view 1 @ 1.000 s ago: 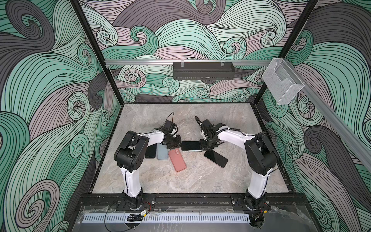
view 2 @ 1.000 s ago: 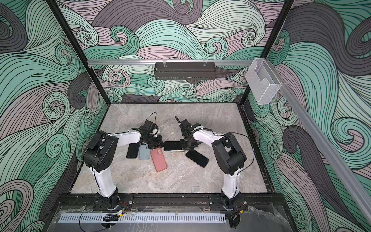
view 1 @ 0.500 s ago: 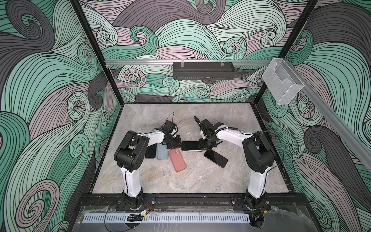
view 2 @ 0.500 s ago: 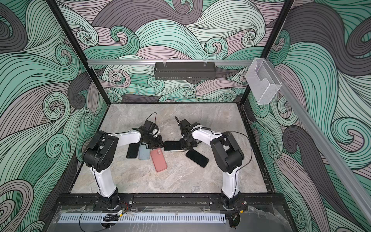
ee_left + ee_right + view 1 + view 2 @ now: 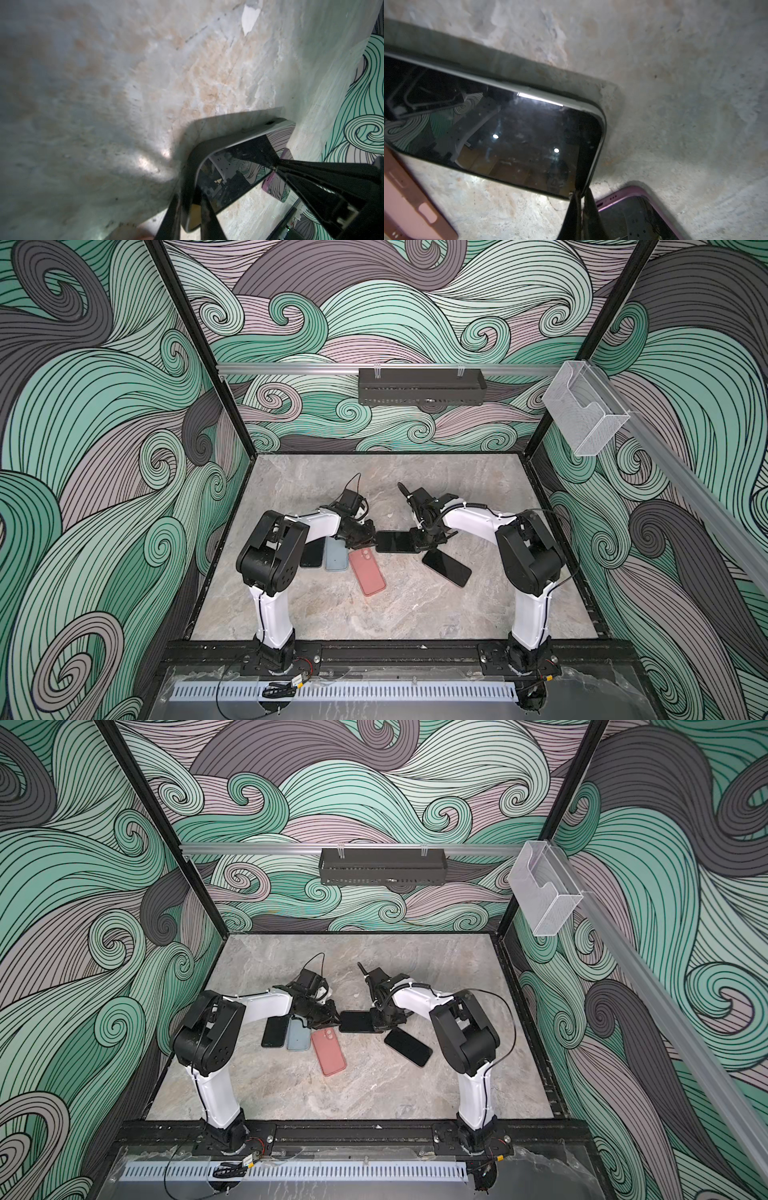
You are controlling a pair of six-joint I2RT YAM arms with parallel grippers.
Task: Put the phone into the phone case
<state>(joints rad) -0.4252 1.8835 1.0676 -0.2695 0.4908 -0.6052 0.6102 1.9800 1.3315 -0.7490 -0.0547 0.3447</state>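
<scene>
A black phone [image 5: 392,541] [image 5: 356,1021] lies screen up at mid-table, a dark rim round its screen. My left gripper [image 5: 371,536] [image 5: 189,199] straddles its left end, one finger under the back and one over the glass [image 5: 234,172], still partly open. At the phone's right end my right gripper [image 5: 419,541] [image 5: 580,192] is shut, its tips touching the corner of the screen [image 5: 508,135]. A salmon-pink phone case [image 5: 367,572] [image 5: 409,199] lies open side up just in front of the phone, untouched.
A blue-grey case [image 5: 336,553] and another black phone [image 5: 312,552] lie under my left forearm. A phone in a purple case [image 5: 446,567] [image 5: 633,214] rests near my right gripper. A black rack [image 5: 422,386] hangs on the back wall.
The right jaws have closed at the phone's corner and the right elbow has shifted slightly inward. The left gripper and the phone stay where they were.
</scene>
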